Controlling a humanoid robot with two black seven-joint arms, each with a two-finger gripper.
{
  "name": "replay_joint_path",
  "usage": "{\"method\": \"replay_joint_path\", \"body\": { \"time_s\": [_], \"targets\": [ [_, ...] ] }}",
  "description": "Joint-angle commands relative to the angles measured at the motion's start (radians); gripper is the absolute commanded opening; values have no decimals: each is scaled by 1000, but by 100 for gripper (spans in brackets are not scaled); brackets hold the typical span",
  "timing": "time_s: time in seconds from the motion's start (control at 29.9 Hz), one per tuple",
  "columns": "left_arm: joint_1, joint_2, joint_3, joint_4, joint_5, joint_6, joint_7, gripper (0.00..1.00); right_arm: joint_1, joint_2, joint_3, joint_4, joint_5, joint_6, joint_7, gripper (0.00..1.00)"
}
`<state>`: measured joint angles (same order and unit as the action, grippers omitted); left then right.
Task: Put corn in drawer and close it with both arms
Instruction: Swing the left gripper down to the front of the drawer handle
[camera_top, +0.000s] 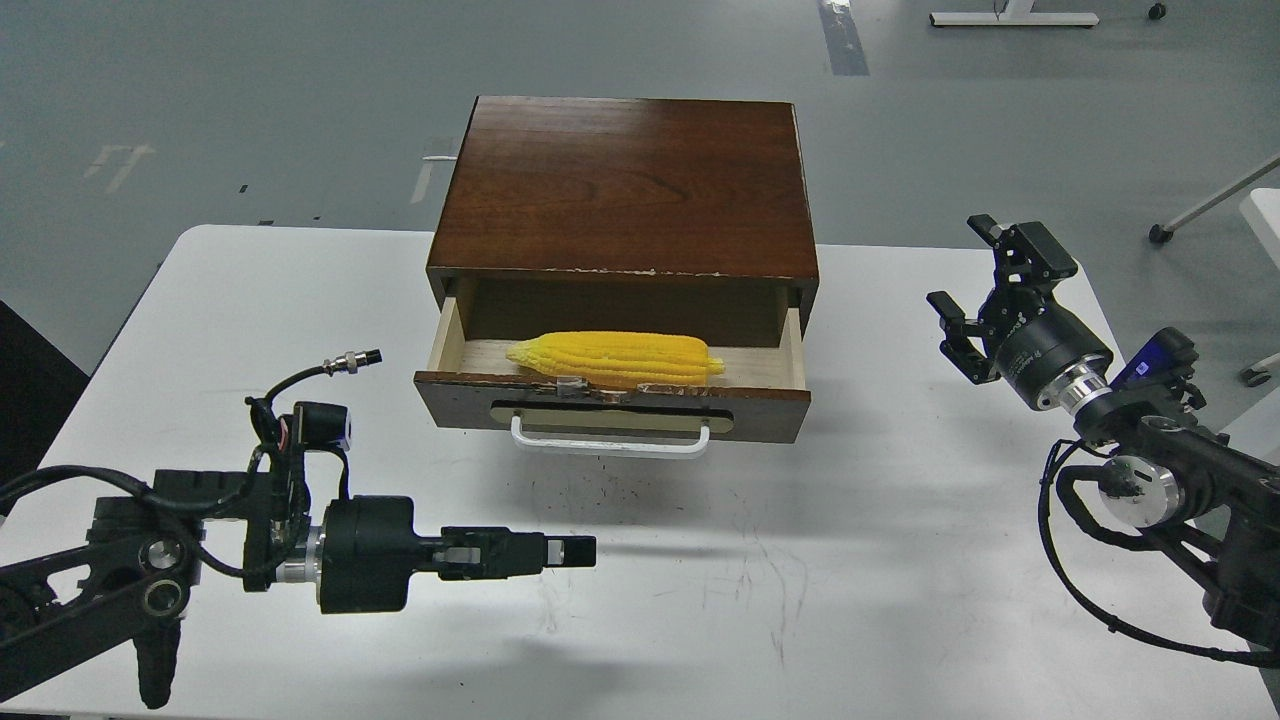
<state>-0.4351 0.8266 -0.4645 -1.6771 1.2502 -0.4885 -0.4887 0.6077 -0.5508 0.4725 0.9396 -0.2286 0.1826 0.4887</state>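
The yellow corn (615, 358) lies lengthwise in the open drawer (612, 398) of the dark brown wooden cabinet (625, 185), its tapered end to the left. The drawer's white bar handle (610, 440) faces me. My left gripper (572, 551) hovers low over the table in front of the drawer and left of its handle, pointing right, with its fingers together and empty. My right gripper (975, 278) is open and empty, held above the table to the right of the cabinet, apart from it.
The white table (800, 560) runs in front of and on both sides of the cabinet. Its right edge is near my right arm (1150, 460). The grey floor lies beyond, with a chair leg (1200, 210) at far right.
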Motion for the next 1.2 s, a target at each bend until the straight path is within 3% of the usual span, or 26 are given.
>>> {"method": "replay_joint_path", "body": {
  "time_s": [0.0,0.67,1.17],
  "targets": [
    [2,-35,-34,54,-77,0,0,0,0,0,0,-1,0,0,0,99],
    [-2,-161,-65,224,-80,0,0,0,-2,0,0,-1,0,0,0,99],
    [-1,-167,-65,258,-78,0,0,0,-2,-5,0,1,0,0,0,99]
  ]
}}
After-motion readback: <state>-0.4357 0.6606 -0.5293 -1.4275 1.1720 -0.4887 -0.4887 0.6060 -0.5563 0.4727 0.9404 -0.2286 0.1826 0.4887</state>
